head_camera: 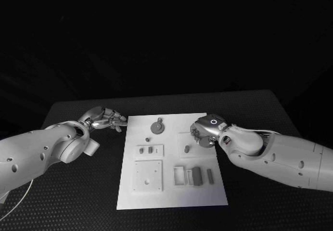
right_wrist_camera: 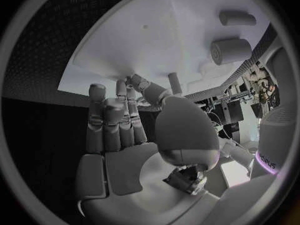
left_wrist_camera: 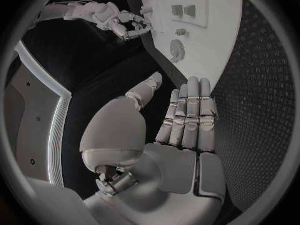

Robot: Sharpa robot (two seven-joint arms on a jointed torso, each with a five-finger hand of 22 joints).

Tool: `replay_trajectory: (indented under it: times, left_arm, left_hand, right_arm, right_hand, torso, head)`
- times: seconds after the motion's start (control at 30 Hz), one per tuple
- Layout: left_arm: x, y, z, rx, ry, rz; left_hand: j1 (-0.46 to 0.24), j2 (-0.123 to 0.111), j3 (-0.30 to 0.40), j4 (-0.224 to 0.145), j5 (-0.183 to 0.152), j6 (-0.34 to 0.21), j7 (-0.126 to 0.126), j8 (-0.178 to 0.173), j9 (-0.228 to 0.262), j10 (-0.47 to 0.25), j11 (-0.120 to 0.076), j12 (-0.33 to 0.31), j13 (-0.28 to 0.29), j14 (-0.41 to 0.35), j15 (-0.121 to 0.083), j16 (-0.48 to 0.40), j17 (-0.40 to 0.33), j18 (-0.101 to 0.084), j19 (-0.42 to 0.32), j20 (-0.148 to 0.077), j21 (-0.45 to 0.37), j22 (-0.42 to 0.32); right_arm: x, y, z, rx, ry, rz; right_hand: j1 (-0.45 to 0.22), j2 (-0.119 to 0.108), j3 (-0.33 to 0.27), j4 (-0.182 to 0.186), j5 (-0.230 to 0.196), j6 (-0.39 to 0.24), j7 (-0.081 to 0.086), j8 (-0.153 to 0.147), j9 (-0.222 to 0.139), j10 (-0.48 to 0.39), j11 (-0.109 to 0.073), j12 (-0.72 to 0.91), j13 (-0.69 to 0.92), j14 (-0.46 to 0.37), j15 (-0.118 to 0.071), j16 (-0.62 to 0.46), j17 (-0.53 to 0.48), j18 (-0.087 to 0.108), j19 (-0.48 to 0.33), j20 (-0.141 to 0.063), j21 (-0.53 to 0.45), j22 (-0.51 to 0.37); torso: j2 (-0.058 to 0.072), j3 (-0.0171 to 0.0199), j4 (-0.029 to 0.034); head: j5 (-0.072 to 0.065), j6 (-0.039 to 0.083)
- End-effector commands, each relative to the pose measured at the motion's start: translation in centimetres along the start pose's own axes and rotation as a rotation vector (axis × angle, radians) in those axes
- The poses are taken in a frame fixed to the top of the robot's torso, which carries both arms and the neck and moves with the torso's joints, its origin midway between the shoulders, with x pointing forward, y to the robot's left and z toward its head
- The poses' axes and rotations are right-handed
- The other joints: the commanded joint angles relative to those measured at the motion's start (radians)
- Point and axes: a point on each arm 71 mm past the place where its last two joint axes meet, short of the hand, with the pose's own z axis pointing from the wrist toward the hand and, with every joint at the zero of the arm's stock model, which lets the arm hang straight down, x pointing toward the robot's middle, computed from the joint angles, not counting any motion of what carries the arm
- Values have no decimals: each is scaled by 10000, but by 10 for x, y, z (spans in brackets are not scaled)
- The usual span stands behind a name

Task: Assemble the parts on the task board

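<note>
Two white arms reach in over the black table (head_camera: pixel 83 192) from where I stand, one from each side of the white task board (head_camera: pixel 173 192). In the head view the left hand (head_camera: pixel 104 119) sits just off the board's far left corner, above the table, its fingers loosely bent and holding nothing that I can make out. The right hand (head_camera: pixel 206 132) is over the board's right edge, fingers curled downward near a small grey peg (head_camera: pixel 186 149). A round grey disc with a tab (head_camera: pixel 157 127) lies near the board's far end; flat rectangular plates (head_camera: pixel 147 175) and a few upright blocks (head_camera: pixel 196 175) sit nearer the robot.

From the left wrist, the left hand (left_wrist_camera: pixel 178 130) shows its fingers straight and side by side, thumb apart, nothing in the palm; the board (left_wrist_camera: pixel 219 45) lies beyond the fingertips with the disc (left_wrist_camera: pixel 177 49) on it, and the right hand (left_wrist_camera: pixel 125 24) hovers at its far side.

From the right wrist, the right hand (right_wrist_camera: pixel 134 130) has fingers upright and close together, thumb angled in toward the fingertips, empty; the board (right_wrist_camera: pixel 156 40) spreads ahead, carrying two stubby cylinders (right_wrist_camera: pixel 230 50).
</note>
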Motion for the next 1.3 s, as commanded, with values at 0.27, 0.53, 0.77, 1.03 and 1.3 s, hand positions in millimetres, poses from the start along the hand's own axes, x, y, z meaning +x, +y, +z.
replay_trajectory:
  times: [0.27, 0.53, 0.77, 1.03, 1.3]
  left_arm:
    - [1, -2, 0, 117, 149, 7]
    - [1, -1, 0, 105, 134, 9]
    - [1, -1, 0, 95, 139, 9]
    - [2, -2, 0, 109, 164, 5]
    - [1, -1, 0, 108, 134, 12]
  left_hand:
    - [31, -3, -62, 4, -30, -77, -12, 20, -7, -34, 30, 21, -27, 80, 23, -83, 33, 24, 51, 1, 29, -20]
    - [27, -3, -69, 3, -30, -79, -11, 20, -7, -35, 31, 21, -31, 81, 23, -93, 43, 24, 52, 0, 28, -26]
    - [26, -5, -75, 0, -30, -85, -9, 18, -9, -40, 32, 19, -38, 83, 23, -103, 55, 23, 52, -1, 26, -32]
    - [28, -3, -81, -3, -30, -95, -6, 14, -11, -48, 35, 16, -47, 85, 24, -118, 70, 23, 53, -2, 25, -41]
    - [32, 0, -84, -7, -30, -99, -5, 13, -12, -53, 37, 15, -53, 86, 24, -128, 81, 22, 52, -2, 23, -47]
  right_arm:
    - [-4, -5, 1, 224, -27, -42]
    - [-7, -5, 1, 223, -47, -3]
    - [-14, -4, -1, 195, -105, 81]
    - [-27, -5, 2, 217, -336, 136]
    - [-38, 6, 3, -35, -617, 281]
  right_hand:
    - [116, -9, 58, 9, 7, 71, 11, 60, 11, 217, -69, 61, 21, -65, -129, 34, -19, 450, 34, -71, 39, 201]
    - [115, -16, 61, 10, 7, 76, 10, 60, 10, 223, -72, 59, 26, -64, -132, 34, -24, 450, 37, -73, 41, 201]
    - [111, -19, 64, 12, 7, 79, 9, 60, 9, 226, -73, 55, 31, -64, -133, 34, -28, 450, 38, -73, 41, 200]
    - [109, -20, 68, 13, 7, 81, 8, 58, 8, 228, -74, 50, 36, -64, -135, 34, -33, 450, 38, -74, 42, 198]
    - [107, -22, 72, 13, 7, 83, 8, 57, 6, 230, -75, 45, 41, -64, -136, 34, -38, 450, 37, -75, 41, 197]
  torso:
    - [4, -7, 2]
    - [-1, -9, 10]
    - [-1, -9, 1]
    - [1, -7, 12]
    - [2, -7, 3]
  head:
    - [-7, 13]
    - [-9, 21]
    - [-2, 15]
    - [-10, 20]
    - [37, 9]
